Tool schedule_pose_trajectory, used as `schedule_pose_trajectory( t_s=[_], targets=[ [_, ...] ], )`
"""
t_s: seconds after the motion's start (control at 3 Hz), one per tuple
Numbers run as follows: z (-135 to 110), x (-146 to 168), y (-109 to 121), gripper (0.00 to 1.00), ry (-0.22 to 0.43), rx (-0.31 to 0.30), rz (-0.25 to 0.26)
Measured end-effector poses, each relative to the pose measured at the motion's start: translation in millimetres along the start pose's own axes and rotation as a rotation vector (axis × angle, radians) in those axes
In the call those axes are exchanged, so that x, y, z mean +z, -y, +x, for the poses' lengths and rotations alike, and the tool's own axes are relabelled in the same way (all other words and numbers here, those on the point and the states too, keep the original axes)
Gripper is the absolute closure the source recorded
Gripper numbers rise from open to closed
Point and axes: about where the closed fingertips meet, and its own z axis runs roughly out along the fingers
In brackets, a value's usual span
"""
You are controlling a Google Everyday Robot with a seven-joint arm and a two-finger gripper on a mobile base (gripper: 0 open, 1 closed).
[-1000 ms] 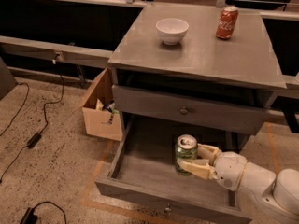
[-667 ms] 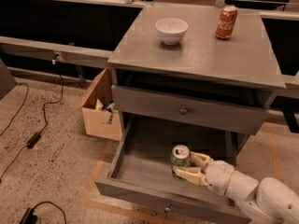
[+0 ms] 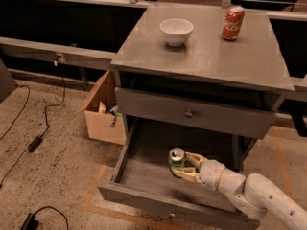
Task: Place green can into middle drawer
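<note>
Far left on the floor, an open brown cardboard box [image 3: 101, 119] sits just beside the grey wood-grain bench [image 3: 206, 61]. On the bench top, left of centre, is a round white ceramic bowl [image 3: 176, 31]. Below it the upper knobbed grey drawer [image 3: 192, 114] is shut. Under that, the wide shallow grey wood-grain middle drawer [image 3: 122, 164] is pulled out.

The small silver-topped green can [image 3: 176, 155] is inside the drawer's outline, roughly mid-width. It is upright, long axis vertical, silver top up.

The pale two-finger gripper [image 3: 180, 165] reaches in from the right, about level. Its jaws are clamped on the green can's sides, one finger behind and one in front. The can is at the left tip of the jaws, and the arm runs off to the lower right. I can't tell whether the can's base touches the drawer floor or hangs just above it.

Judgement: the base should be down before release. The jaws can then spread and back out rightward along the arm's line, staying under the shut drawer's front.

Far right on the bench top is a red Coca-Cola can [image 3: 232, 23], well apart and not involved.
</note>
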Motion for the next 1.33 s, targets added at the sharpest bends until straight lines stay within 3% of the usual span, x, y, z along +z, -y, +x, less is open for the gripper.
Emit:
schedule_pose_trajectory(
  t_s=[0.67,1.33],
  targets=[
    [27.3,53.8,26.1,1.00,0.042,-0.086,-0.040],
    [61.2,94.0,33.4,1.00,0.059,-0.074,-0.065]
  ],
)
